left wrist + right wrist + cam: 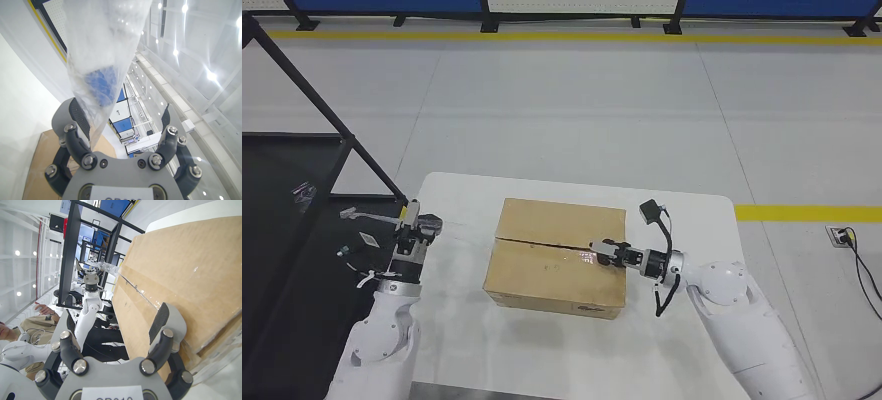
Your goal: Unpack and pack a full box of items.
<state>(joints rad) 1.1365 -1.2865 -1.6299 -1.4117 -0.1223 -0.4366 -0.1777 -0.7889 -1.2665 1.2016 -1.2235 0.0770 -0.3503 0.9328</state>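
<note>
White is the table [457, 195] we work at, with rounded corners, set on a pale grey floor [542, 100] crossed by a yellow line [572, 36]. A black frame [352, 150] stands at the table's left side.

In the middle of the table we see the cardboard box [557, 255], its flaps down and meeting at a seam [542, 240] with glossy clear tape along it. A strip of clear plastic film [102, 56] rises in front of the left wrist camera and hides much of the room behind it.

The left gripper [121, 105] is held off the box's left end, above the table edge, pointing upward. Its jaws stand wide apart, and the film lies against one finger pad [79, 115] only. The right gripper [115, 310] lies low over the box's right end by the seam, also spread open and holding nothing, with one finger [160, 319] close against the top flap.
</note>
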